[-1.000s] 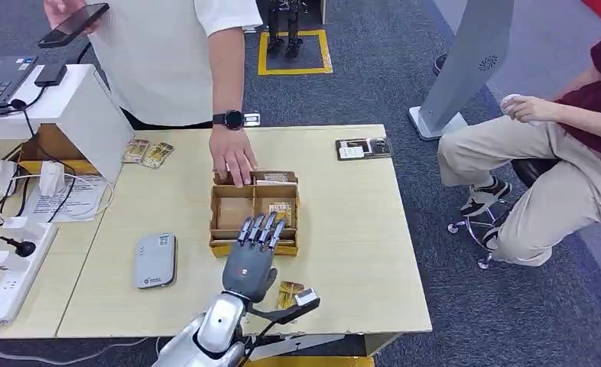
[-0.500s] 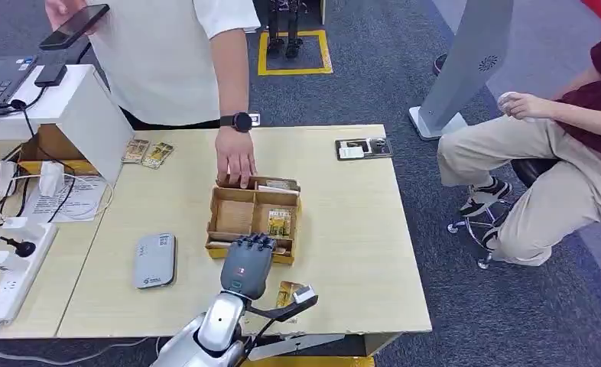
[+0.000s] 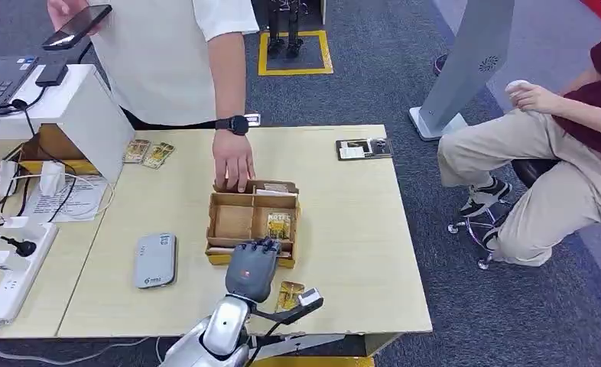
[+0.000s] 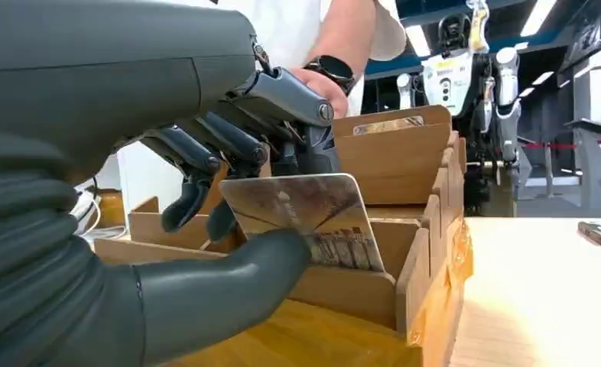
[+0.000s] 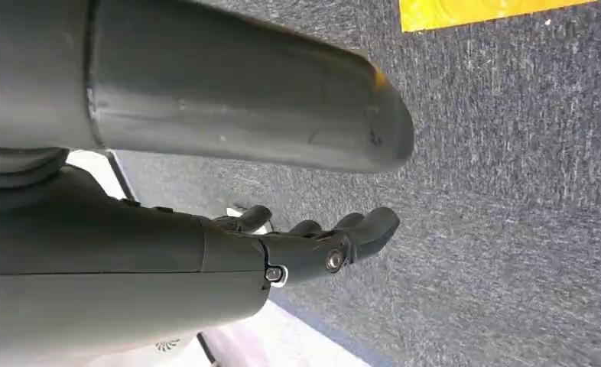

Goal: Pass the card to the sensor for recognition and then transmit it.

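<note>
A card (image 4: pixel 313 222) with a brown and gold print stands upright over the front compartment of the cardboard box (image 4: pixel 404 191), where my left hand (image 4: pixel 229 153) pinches it between the thumb and curled fingers. From above, my left hand (image 3: pixel 251 269) sits at the near wall of the box (image 3: pixel 212 222) and hides the card. More cards (image 3: pixel 279 224) lie in the box's right compartment. The grey sensor pad (image 3: pixel 156 260) lies flat on the table to the left of the box. My right hand (image 5: pixel 313 245) hangs beside the body over the carpet, holding nothing, fingers loosely apart.
A person stands across the table with a hand (image 3: pixel 232 164) on the box's far wall. A gold card (image 3: pixel 288 294) lies near the table's front edge. A power strip (image 3: pixel 14 271) and cables sit at the left, a dark tray (image 3: pixel 364 147) at the far right. A seated person (image 3: pixel 542 153) is beside the table.
My left hand's fingers, stretched out over the box a second ago, have curled down into the front compartment. The person's hand has shifted the box slightly.
</note>
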`<action>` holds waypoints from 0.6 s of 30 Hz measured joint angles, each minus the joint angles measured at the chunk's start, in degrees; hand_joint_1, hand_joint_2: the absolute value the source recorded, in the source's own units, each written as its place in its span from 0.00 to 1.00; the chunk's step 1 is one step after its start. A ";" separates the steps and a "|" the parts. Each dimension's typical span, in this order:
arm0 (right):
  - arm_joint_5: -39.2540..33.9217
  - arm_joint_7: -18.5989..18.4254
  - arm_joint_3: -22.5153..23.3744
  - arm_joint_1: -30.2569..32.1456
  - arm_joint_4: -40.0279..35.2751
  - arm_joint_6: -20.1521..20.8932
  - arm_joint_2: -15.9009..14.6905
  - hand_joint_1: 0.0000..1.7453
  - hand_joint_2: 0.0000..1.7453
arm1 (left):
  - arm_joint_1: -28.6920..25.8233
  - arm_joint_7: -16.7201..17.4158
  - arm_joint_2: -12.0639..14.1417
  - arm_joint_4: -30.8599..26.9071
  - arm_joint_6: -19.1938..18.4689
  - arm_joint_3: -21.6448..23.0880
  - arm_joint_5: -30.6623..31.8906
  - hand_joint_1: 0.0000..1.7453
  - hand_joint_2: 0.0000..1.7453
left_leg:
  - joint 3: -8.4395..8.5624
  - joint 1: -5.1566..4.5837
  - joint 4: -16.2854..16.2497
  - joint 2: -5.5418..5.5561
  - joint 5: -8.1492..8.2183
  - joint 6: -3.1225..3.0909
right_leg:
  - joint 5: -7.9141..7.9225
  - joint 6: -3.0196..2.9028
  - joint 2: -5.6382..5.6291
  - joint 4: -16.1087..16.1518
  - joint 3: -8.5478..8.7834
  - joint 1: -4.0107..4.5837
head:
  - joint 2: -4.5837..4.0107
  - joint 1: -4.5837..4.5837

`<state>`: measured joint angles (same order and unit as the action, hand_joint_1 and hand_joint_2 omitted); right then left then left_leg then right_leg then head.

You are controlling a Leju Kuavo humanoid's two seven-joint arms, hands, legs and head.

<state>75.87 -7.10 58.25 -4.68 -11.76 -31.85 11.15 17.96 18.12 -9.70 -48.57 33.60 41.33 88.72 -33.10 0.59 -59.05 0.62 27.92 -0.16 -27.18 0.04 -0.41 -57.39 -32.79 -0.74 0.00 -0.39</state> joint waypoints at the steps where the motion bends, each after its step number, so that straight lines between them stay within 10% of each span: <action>1: -0.02 0.00 0.00 0.00 0.00 0.00 0.07 0.00 0.00 | -0.16 0.04 0.00 0.00 0.39 0.00 0.02 1.00 1.00 | 0.00 0.00 0.00 0.00 0.00 0.00 | 0.00 0.00 0.00 0.00 0.00 0.00 | 0.00 0.00; 18: -1.29 -0.04 0.02 0.03 0.00 -1.46 0.17 0.00 0.00 | -3.49 -9.51 0.79 -9.56 5.79 -4.66 -7.65 1.00 1.00 | -0.01 0.01 0.00 0.00 -0.01 0.01 | 0.00 0.00 0.00 0.00 -0.02 0.01 | 0.00 0.00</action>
<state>74.58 -7.15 58.27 -4.66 -11.76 -33.31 11.32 14.47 8.61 -8.92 -58.12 39.39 36.67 81.06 -33.11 0.59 -59.05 0.62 27.91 -0.15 -27.18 0.04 -0.41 -57.39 -32.81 -0.73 0.00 -0.39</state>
